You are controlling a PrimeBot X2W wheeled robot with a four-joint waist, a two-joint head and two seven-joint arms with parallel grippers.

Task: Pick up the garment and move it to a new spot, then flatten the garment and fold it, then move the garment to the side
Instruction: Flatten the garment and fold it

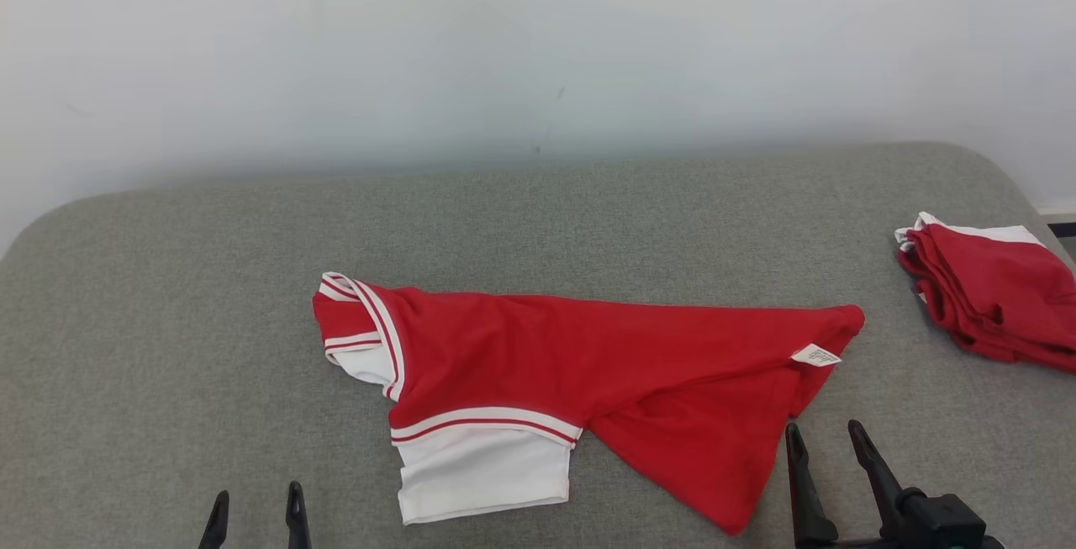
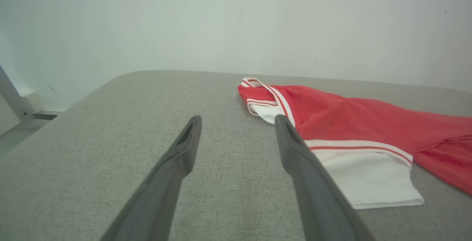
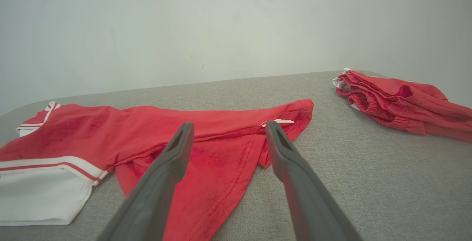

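Observation:
A red garment [image 1: 572,364] with white sleeves and striped trim lies crumpled across the middle of the grey padded surface [image 1: 168,347]; a white tag shows near its right tip. In the left wrist view the garment [image 2: 350,123] lies right of my open left gripper [image 2: 238,121], whose right finger overlaps the sleeve trim in view. My left gripper [image 1: 256,500] sits low at the front left, apart from the cloth. My right gripper [image 1: 824,433] stands open just right of the hem; from the right wrist, the garment [image 3: 155,130] spreads beneath and beyond that gripper [image 3: 226,128].
A folded pile of red and white clothes [image 1: 992,292] rests at the right edge of the surface, and the right wrist view shows the pile [image 3: 402,102] at upper right. A pale wall [image 1: 538,44] rises behind. Bare grey fabric stretches left of the garment.

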